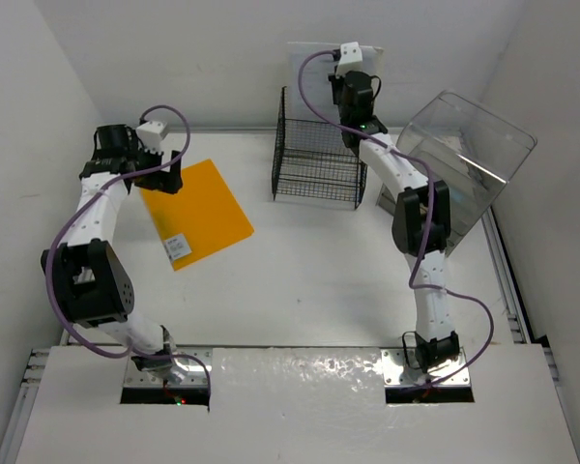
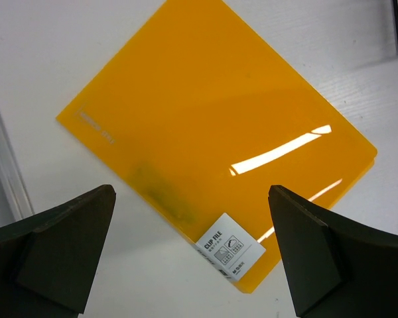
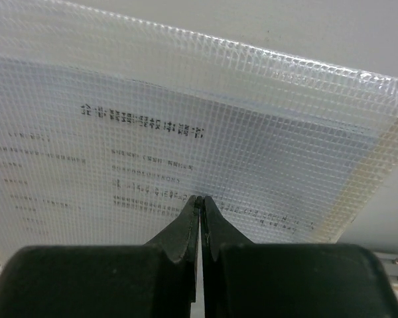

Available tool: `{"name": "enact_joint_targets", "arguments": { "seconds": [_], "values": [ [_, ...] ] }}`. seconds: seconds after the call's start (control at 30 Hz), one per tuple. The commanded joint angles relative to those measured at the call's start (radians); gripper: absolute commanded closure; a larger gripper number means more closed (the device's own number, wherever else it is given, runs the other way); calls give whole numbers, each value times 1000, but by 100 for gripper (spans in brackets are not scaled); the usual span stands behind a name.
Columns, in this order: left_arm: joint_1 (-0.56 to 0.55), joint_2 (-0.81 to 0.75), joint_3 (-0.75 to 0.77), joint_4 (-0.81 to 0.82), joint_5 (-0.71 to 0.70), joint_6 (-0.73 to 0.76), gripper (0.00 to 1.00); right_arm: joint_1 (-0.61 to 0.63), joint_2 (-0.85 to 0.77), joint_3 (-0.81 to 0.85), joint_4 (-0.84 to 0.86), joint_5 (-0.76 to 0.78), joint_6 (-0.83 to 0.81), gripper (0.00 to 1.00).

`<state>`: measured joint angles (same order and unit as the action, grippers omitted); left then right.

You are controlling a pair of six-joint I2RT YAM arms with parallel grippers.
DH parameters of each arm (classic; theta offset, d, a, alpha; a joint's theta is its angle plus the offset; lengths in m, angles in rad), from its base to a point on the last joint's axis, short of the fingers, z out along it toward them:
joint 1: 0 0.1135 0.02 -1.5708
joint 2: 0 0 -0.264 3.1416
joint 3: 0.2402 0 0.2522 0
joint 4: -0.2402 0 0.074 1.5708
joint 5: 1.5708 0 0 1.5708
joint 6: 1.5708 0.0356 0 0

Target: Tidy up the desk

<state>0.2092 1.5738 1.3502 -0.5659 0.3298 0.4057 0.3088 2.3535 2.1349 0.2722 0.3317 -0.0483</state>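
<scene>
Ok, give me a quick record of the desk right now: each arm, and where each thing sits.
left arm: jaws open, above the orange folder
right arm: jaws shut on a mesh pouch of papers, raised by the wire rack far side
orange folder: flat on the desk, left of the wire rack
clear box: right of the wire rack

An orange clip file (image 2: 212, 132) lies flat on the white desk (image 2: 46, 59), turned cornerwise — its white label (image 2: 229, 255) at the near corner. The left gripper (image 2: 191, 192) hangs above it — dark fingers (image 2: 60, 245) spread wide, holding nothing.
</scene>
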Motion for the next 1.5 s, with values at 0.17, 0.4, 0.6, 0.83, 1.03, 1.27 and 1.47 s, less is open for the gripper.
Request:
{"name": "enact_joint_targets", "arguments": {
  "seconds": [0.17, 0.4, 0.6, 0.83, 1.03, 1.27, 1.47],
  "values": [
    [-20, 43, -6, -43, 92, 61, 1, -16, -120, -18, -116, -98, 83, 100],
    [-25, 46, -14, -46, 91, 65, 0, -14, -154, -85, -177, -167, 107, 100],
    [-28, 45, -17, -52, 87, 71, 0, -16, -198, -167, -165, -215, 129, 100],
    [-30, 42, -17, -49, 75, 65, 0, -16, -215, -182, -202, -315, 166, 100],
    [16, 40, -60, 9, 23, -45, 1, 13, -319, -282, -251, -372, 206, 100],
    [203, 83, -140, 66, 121, -245, 1, 203, -514, -568, -269, -309, 108, 76],
    [205, 207, -166, 15, 126, -237, 1, 340, -608, -838, -173, -417, 209, 53]
  ]
}}
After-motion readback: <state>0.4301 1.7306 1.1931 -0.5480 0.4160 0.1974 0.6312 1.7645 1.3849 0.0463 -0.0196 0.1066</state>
